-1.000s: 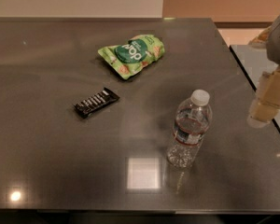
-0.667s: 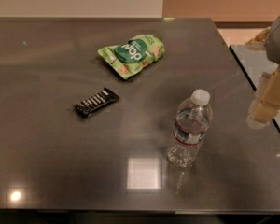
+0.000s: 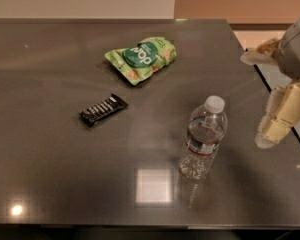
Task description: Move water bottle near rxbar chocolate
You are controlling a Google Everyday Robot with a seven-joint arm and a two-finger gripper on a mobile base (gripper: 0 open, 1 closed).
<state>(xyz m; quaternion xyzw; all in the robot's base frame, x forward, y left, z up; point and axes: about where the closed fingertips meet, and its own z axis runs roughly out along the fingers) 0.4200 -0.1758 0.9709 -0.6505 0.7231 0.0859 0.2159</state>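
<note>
The water bottle (image 3: 203, 138) stands upright on the dark grey table (image 3: 50, 174), right of centre, clear with a white cap and a thin red-and-white band. The rxbar chocolate (image 3: 103, 109), a flat black wrapper with white lettering, lies to the bottle's left, well apart from it. My gripper (image 3: 272, 129) hangs at the right edge of the view, to the right of the bottle and not touching it. It holds nothing that I can see.
A green snack bag (image 3: 141, 57) lies at the back, beyond the bar and the bottle. The table's right edge (image 3: 270, 91) runs just under my gripper. A bright light reflection (image 3: 153, 185) sits on the table in front of the bottle.
My gripper has shifted slightly leftward toward the bottle. The bottle, bar and bag have not moved.
</note>
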